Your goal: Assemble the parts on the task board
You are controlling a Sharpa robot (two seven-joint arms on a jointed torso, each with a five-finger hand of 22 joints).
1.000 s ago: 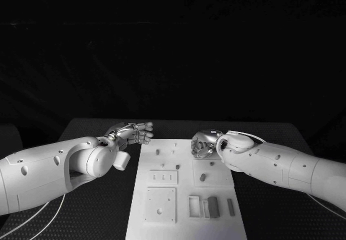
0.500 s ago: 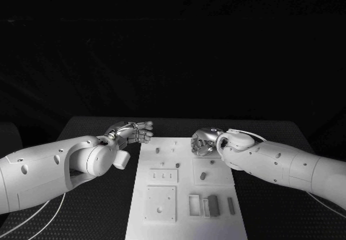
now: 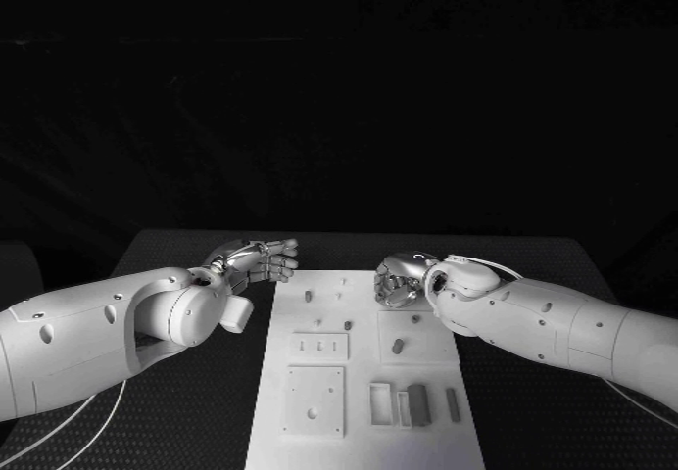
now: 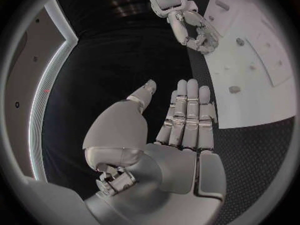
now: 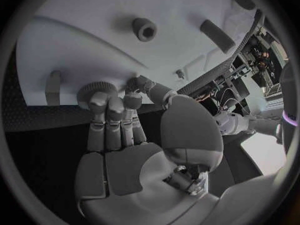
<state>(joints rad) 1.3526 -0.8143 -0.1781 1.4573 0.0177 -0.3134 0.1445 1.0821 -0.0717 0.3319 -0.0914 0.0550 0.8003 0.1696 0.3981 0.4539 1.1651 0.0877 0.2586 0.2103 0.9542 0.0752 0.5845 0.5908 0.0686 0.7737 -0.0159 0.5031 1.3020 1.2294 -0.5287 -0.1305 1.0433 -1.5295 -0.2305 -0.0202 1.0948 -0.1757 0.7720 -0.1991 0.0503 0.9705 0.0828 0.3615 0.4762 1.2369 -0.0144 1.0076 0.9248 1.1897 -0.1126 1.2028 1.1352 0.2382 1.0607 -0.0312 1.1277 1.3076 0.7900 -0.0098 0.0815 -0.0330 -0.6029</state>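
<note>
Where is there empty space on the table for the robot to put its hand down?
Bare black table lies beyond the task board's far edge, between the left hand and right hand. The board's near end is crowded with parts.

A board (image 3: 361,411) lay in the middle of the worktop (image 3: 169,250). The left robot hand (image 3: 259,259) hung beside the board's far left corner. The right robot hand (image 3: 400,282) rested on the board's far right part, fingers against a round part (image 5: 95,89).

Right hand (image 5: 122,135) fingers (image 5: 100,107) curled on round knurled part (image 5: 95,90) at task board (image 5: 81,40) edge.
</note>
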